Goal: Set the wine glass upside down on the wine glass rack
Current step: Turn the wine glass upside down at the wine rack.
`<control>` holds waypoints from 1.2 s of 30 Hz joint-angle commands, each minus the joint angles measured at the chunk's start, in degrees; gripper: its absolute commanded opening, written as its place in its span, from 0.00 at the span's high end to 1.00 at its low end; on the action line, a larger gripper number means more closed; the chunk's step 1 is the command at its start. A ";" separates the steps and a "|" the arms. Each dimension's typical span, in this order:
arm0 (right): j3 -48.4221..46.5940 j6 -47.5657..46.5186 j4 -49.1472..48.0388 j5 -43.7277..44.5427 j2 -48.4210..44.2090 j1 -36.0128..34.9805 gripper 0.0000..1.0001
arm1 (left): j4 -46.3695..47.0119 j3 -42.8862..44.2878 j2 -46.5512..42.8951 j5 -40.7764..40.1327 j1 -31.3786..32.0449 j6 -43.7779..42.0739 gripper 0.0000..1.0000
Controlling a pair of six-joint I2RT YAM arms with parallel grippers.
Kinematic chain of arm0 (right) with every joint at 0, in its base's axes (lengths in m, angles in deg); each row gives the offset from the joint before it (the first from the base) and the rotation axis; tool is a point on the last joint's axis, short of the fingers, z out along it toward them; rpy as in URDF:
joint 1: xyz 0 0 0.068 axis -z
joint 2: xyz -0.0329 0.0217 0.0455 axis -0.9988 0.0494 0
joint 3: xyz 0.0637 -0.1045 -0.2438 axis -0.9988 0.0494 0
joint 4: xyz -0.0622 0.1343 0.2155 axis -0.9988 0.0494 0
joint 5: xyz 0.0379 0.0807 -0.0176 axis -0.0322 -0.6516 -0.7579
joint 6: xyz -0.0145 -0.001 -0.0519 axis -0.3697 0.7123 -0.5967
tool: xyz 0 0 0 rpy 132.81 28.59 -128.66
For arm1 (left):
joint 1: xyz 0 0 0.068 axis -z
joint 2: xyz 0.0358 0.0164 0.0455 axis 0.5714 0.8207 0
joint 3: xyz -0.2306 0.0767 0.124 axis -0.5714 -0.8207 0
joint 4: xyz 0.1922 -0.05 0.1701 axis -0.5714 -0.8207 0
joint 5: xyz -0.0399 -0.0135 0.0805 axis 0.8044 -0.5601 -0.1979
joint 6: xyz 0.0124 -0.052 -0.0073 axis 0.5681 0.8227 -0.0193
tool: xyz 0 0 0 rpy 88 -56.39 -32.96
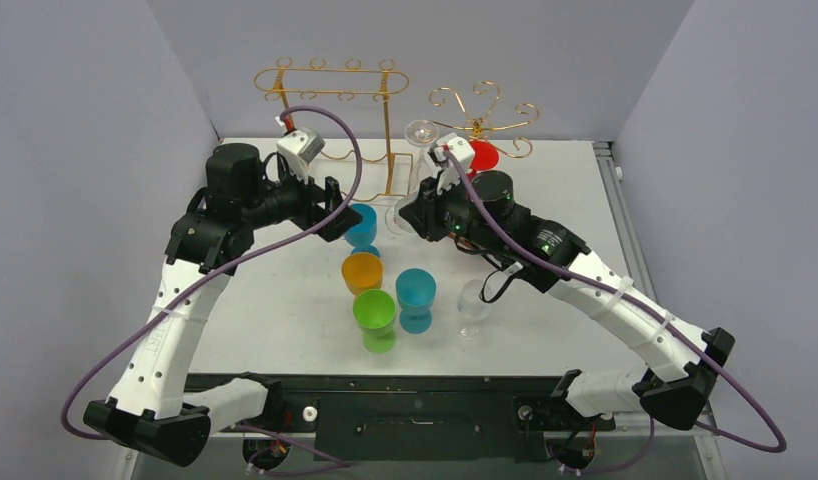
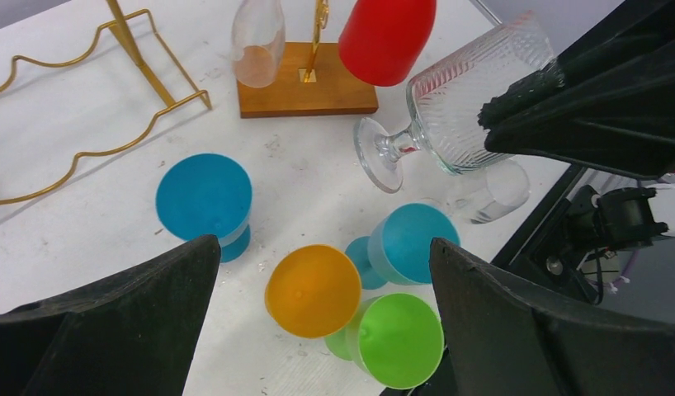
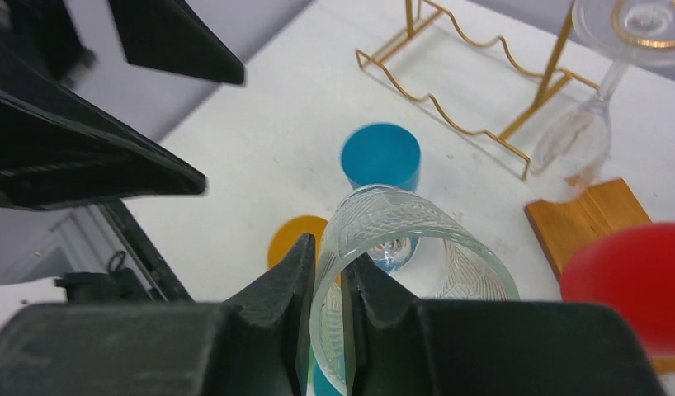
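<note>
Right tool [image 3: 330,254] on wine glass [image 3: 437,247] rim

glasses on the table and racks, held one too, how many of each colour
blue plastic goblets: 2
orange plastic goblet: 1
green plastic goblet: 1
red plastic goblet: 1
clear: 3 (thin hanging wine glass, held textured glass goblet, small standing glass)
total: 8

Eight glasses [image 2: 204,198], two racks [image 2: 342,91]
</note>
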 commanded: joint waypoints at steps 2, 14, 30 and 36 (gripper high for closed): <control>-0.89 5.95 -16.56 -7.21 -5.52 -0.38 1.00 | 1.60 1.87 -0.92 4.97 1.48 3.41 0.04; 1.44 12.43 -29.27 -11.28 -6.91 -0.67 1.00 | 6.53 5.84 3.49 13.00 1.74 8.90 0.29; 2.99 15.97 -33.07 -17.30 -6.05 -0.93 0.99 | 5.83 12.71 8.11 12.61 1.92 3.14 1.00; 3.37 14.61 -24.03 -17.11 -8.62 -0.11 0.57 | 3.00 17.77 8.39 10.35 2.29 -10.35 1.00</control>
